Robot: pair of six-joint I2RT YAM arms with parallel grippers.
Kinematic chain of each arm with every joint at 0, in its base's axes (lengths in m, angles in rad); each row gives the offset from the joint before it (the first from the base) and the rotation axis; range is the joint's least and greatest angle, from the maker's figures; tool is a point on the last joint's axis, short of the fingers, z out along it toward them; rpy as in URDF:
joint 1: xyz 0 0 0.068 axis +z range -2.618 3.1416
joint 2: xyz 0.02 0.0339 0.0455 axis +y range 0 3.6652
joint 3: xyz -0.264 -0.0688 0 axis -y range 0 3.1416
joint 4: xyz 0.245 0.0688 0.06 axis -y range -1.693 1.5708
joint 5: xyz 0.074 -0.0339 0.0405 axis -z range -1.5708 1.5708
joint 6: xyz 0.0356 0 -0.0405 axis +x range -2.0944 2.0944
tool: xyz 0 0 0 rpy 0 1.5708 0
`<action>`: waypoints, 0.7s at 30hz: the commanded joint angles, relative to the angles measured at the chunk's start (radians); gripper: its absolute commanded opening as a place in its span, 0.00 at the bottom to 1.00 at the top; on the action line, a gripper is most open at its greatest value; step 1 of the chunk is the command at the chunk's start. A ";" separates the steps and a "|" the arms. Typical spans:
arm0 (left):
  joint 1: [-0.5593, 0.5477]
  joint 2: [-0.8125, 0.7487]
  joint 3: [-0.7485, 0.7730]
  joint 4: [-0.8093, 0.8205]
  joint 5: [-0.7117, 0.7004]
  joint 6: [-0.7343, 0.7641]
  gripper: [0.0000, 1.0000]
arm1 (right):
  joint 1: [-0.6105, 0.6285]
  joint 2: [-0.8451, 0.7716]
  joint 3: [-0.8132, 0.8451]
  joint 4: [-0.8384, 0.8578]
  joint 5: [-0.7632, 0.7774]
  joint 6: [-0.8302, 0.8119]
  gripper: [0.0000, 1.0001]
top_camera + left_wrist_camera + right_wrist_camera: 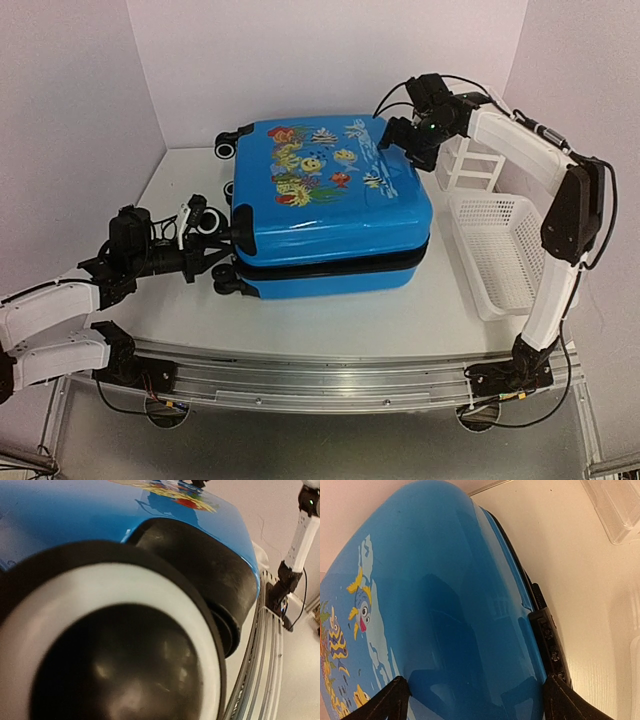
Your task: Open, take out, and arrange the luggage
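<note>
Luggage [330,205]: lies flat near the middle of the bench [330,320], fish-print lid up, wheels at the left end. The two blue shells sit together with the black zipper band [330,262] running unbroken along the near side. No gap shows, so I read the case as closed.

Left tool [215,240]: at the left end of the case, low, by the near wheel housing. Fingers are closed. Its wrist view is filled by one black-and-white wheel [115,645] and shows no fingers, so I cannot tell whether it pinches anything or only presses there.

Right tool [405,135]: over the far right corner of the lid. Jaws are spread wide, with the two dark fingertips [395,700] on either side of the curved blue shell. It holds nothing. A black fitting [550,635] sits on the seam just below that corner, possibly the lock or zipper end; too blurred to be sure.

White basket [490,250]: on the bench right of the case, near it but apart. Nothing shows inside it in the top view.

Progress, my judgement: at the very start. The opening step is not yet done and nothing has been taken out or arranged. What remains is to free the zipper, lift the lid, remove the contents and set them out.
</note>
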 commanded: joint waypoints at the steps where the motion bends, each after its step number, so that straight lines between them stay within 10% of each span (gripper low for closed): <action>1: 0.062 -0.023 -0.006 0.215 -0.109 -0.312 0.00 | 0.014 0.088 -0.040 -0.074 -0.073 0.000 0.84; 11: 0.221 0.163 0.036 0.418 -0.052 -0.562 0.00 | 0.014 0.080 -0.056 -0.059 -0.086 0.010 0.82; 21: 0.295 0.272 0.103 0.579 0.130 -0.351 0.00 | 0.016 0.077 -0.065 -0.054 -0.102 0.001 0.82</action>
